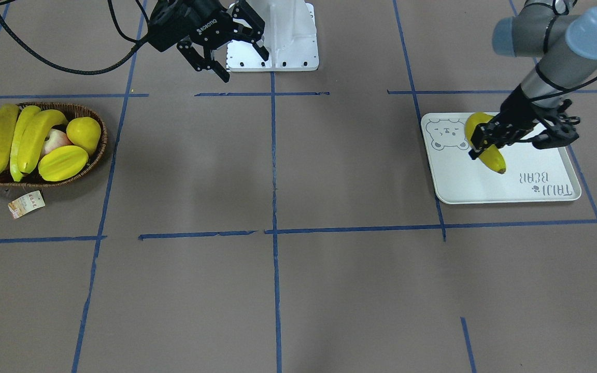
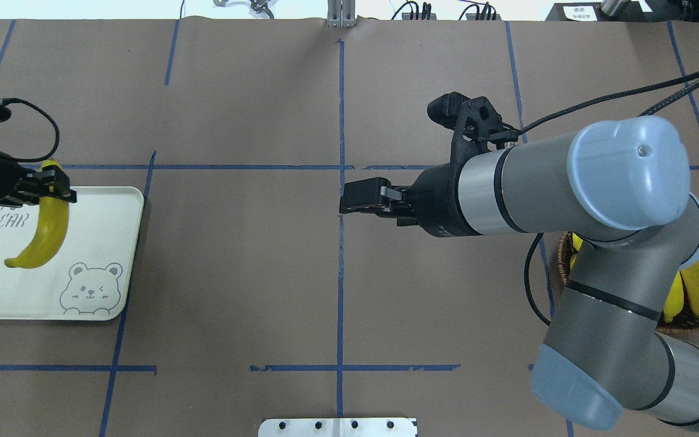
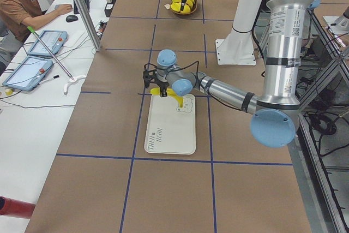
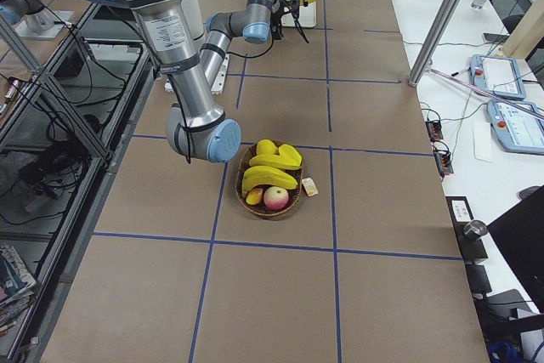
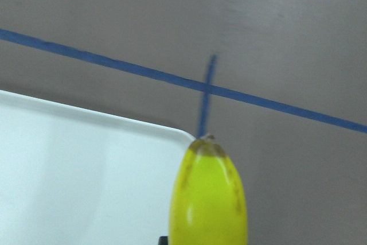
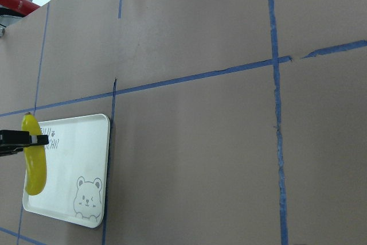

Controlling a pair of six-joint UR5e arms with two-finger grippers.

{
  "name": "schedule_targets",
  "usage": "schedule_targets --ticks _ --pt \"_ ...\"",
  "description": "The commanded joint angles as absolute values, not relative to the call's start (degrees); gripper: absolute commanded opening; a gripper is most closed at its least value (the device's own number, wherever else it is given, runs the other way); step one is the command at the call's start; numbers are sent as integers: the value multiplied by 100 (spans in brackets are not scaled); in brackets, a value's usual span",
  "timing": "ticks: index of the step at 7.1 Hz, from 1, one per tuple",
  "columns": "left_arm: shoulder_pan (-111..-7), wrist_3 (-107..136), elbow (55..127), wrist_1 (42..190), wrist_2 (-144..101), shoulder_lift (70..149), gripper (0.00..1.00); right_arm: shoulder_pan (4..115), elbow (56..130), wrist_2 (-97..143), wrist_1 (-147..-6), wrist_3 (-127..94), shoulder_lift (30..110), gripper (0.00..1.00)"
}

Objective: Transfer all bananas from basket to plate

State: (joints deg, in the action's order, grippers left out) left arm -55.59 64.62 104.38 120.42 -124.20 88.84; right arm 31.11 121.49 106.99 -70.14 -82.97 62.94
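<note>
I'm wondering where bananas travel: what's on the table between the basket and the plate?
Between the basket and plate, just bare table with blue tape lines, in the front-facing view.

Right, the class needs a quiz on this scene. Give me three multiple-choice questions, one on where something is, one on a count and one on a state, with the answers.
1. Where is the banana that the left gripper holds?
A) over the plate
B) on the floor
C) on a shelf

2. How many bananas lie in the basket?
A) one
B) three
C) five

3. How do the right gripper's fingers stand?
A) shut on a banana
B) shut and empty
C) open and empty

Answers:
1 A: it hangs above the plate's white surface.
2 B: three long yellow ones lie side by side.
3 C: the fingers are spread with nothing between them.
</note>
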Motion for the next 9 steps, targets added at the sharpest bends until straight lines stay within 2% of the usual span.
schedule_targets --ticks 1,3,8,9 --pt "-5739 6152 9943 12041 -12401 8613 0 3111 12120 10635 -7014 -8297 6337 100" --pt "-5757 6152 9599 12050 -12349 8613 0 3094 12111 10591 -7014 -8297 6337 100" --pt "-5792 5749 9264 12076 -11787 8482 0 3076 12076 10529 -6987 -8297 6319 100" --pt "-5809 5748 9255 12085 -11786 8464 51 3076 12076 10538 -6987 -8297 6319 100"
